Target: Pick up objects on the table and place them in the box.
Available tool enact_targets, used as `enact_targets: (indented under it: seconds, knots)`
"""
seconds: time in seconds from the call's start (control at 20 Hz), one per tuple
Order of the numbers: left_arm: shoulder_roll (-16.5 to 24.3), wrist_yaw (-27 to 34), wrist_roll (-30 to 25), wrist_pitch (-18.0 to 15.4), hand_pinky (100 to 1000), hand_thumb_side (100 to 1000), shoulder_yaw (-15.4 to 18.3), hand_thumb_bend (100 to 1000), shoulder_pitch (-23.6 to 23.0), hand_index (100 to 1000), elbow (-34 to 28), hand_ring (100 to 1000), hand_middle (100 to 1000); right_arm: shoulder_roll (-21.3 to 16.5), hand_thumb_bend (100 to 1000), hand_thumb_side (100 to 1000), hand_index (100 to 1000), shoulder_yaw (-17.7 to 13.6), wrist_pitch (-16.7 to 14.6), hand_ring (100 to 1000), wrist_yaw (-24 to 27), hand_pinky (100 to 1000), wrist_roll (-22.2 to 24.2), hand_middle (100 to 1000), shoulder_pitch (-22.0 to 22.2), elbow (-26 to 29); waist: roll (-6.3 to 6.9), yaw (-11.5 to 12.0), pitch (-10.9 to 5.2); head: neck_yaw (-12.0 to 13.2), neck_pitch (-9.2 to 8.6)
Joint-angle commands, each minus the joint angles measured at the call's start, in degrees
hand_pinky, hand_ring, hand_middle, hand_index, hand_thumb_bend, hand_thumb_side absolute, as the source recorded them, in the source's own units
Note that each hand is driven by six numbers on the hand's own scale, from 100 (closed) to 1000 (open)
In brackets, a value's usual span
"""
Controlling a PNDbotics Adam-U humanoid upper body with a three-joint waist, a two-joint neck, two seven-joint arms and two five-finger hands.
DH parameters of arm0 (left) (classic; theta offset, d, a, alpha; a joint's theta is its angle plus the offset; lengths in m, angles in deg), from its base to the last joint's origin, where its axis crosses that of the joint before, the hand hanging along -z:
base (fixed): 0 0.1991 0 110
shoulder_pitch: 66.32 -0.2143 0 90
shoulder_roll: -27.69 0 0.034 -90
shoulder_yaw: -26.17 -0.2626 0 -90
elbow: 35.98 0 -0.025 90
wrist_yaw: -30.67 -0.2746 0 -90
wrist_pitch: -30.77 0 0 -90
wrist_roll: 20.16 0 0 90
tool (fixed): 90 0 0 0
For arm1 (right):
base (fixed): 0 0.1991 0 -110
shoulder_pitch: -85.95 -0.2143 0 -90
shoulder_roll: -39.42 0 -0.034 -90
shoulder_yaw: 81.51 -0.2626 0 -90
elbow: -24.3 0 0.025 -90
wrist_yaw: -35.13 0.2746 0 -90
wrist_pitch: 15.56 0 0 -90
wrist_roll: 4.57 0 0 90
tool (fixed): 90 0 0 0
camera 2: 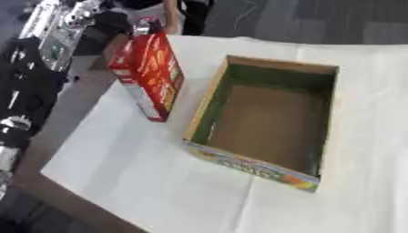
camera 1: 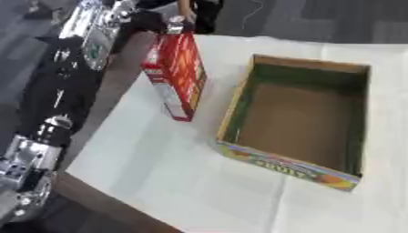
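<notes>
Left robot hand (camera 1: 177, 23) sits at the top of the red carton (camera 1: 177, 75), on its upper end; whether its fingers are curled on the carton cannot be told. Right robot hand is out of view. The carton stands on the white-covered counter (camera 1: 159, 168), near its left edge, just left of the cardboard box (camera 1: 291, 166) and apart from it. Long axis near vertical, top tipped away toward the far side. Box interior shows brown floor, nothing inside. Judgement: task at its start; carton not yet lifted across.
</notes>
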Motion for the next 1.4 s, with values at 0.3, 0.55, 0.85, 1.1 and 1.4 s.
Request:
enact_targets:
  seconds: [0.3,0.55,0.85,1.1,1.4]
  knots:
    - [1.44,-10.24,-0.87,3.49,332,874,1.80,773,1.41,698,-1.39,526,597,-1.39,100,1000,749,0.10,-0.04,502,0.24,390,0.06,609,0.98,-0.19,-0.23,0.08,-0.72,-0.40,0.44]
    - [-3.40,-15.95,-1.26,7.44,275,860,4.22,713,2.49,651,-4.44,493,562,-1.01,100,1000,748,0.02,-0.03,501,0.58,390,0.24,609,1.53,-0.19,-0.52,0.53,-0.89,-0.11,1.19]
    - [-10.78,-17.78,-4.90,9.75,293,923,6.85,643,2.23,659,-6.37,511,578,-0.02,100,1000,748,-0.15,0.95,498,2.13,389,1.97,608,3.26,-0.19,-0.45,1.45,-0.93,0.47,2.95]
    - [-15.06,-18.16,-7.90,10.50,289,974,8.74,592,3.27,714,-2.51,571,665,0.11,100,1000,748,-0.15,2.63,493,3.40,388,3.86,608,5.39,-0.19,0.52,3.27,-1.12,0.26,4.40]
    - [-16.89,-18.62,-10.51,10.46,240,997,9.89,538,3.85,760,-0.10,553,647,0.54,100,1000,747,0.02,2.82,494,4.26,389,5.55,608,6.64,-0.19,1.21,4.13,-1.47,0.10,4.54]
